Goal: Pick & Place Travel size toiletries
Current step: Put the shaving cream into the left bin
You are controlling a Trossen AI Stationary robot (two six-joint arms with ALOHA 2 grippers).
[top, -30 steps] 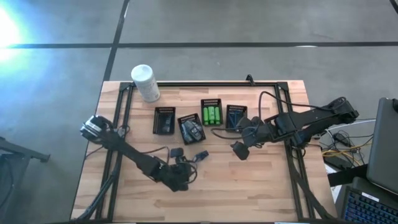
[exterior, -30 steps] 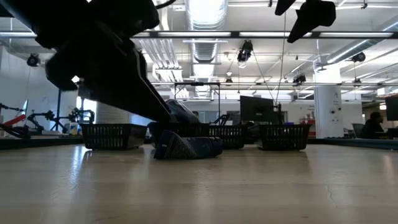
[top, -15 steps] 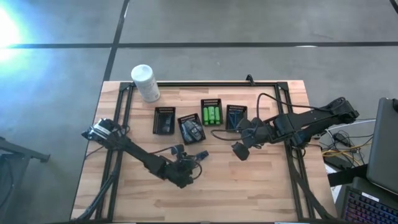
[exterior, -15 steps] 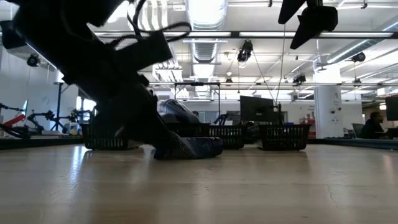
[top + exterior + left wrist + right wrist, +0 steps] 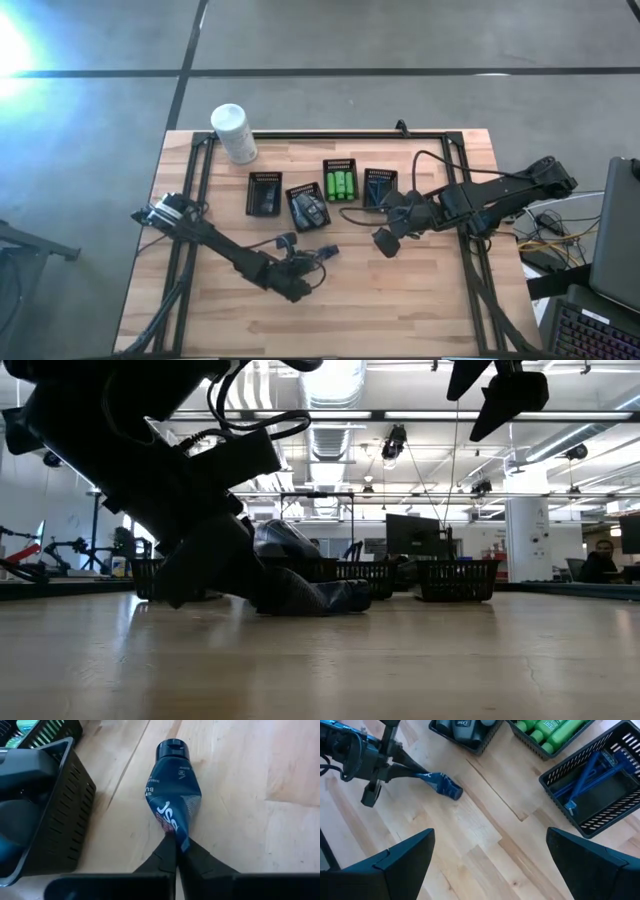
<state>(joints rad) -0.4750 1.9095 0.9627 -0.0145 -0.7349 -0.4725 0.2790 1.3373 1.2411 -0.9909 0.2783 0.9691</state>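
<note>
A dark blue flat tube [image 5: 172, 795] with a black cap [image 5: 171, 750] lies on the wooden table, just in front of the row of baskets. My left gripper [image 5: 174, 840] is shut on its flat end; it also shows in the high view [image 5: 312, 256] and the right wrist view [image 5: 417, 774]. My right gripper [image 5: 385, 240] hangs open above the table to the right of the tube, holding nothing. Grey bottles [image 5: 465, 730], green bottles [image 5: 550, 732] and blue razors [image 5: 587, 780] lie in black baskets. My left gripper pinches the tube's flat crimped end [image 5: 172, 831] between its two fingertips. The fingers come in low from the table's near left and lie along the tube. The tube points away from them, its cap end [image 5: 330, 250] toward the right, and lies on the table [image 5: 330, 598].
Several black slatted baskets [image 5: 265, 193] [image 5: 308, 207] [image 5: 340, 183] [image 5: 380, 187] stand in a row at the table's middle. A white canister [image 5: 233, 133] stands at the far left corner. One basket [image 5: 45, 820] is close beside the tube. Bare wood lies toward the near edge.
My left gripper has gone toward the table's far side, down to the tube, and has shut on its flat end. The tube has slid a little toward the right along the table.
</note>
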